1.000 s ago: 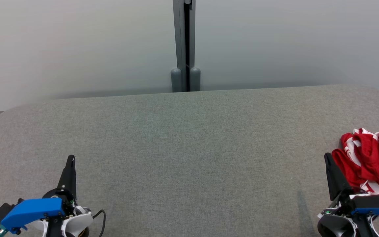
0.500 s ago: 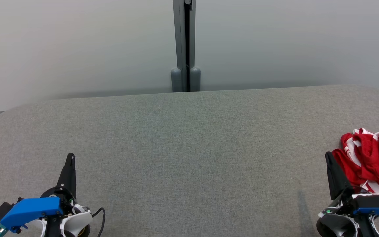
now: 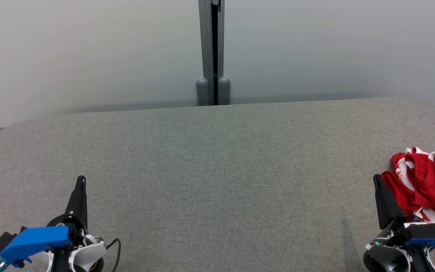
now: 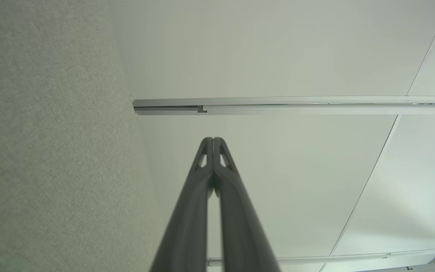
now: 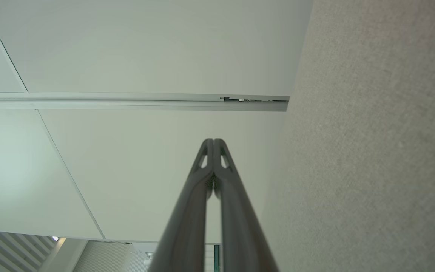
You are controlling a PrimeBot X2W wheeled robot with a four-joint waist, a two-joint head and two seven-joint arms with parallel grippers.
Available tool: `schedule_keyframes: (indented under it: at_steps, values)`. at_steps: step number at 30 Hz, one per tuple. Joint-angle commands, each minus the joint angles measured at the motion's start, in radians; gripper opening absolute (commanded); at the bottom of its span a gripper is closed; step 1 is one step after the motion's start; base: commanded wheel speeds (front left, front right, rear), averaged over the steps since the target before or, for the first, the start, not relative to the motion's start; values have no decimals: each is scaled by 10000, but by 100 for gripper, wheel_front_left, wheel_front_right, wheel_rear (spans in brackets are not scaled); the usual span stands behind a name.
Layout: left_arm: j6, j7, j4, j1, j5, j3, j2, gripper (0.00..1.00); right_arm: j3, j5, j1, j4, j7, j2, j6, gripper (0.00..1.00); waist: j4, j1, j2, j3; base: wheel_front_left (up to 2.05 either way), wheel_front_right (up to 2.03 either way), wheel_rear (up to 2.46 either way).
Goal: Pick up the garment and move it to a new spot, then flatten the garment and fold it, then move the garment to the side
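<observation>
- Zero steps done: red-and-white garment (image 3: 427,179) bunched at four o'clock on grey table (image 3: 217,162), not yet lifted.
- Left gripper (image 3: 81,180) at eight o'clock, right gripper (image 3: 376,180) just beside garment; both pairs of fingers pressed together, empty.
- Remaining: pick up, relocate, flatten, fold, set aside.

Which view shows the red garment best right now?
Head view: the red and white garment lies crumpled on the grey table at the frame's right edge, partly cut off, beside the right claw. Both wrist views face wall and table.
</observation>
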Motion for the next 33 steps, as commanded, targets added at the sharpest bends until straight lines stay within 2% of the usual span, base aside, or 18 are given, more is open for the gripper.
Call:
schedule_keyframes:
  at_steps: [1,33]
  values:
    - [-40,39,-40,-103,-37,22,27,0,-18,28,-72,-41,50,-48,0,0,0,1,0,0,0,0,0]
    - [-39,36,-42,-103,-38,21,27,0,-17,29,-72,-41,48,-48,0,0,0,1,0,0,0,0,0]
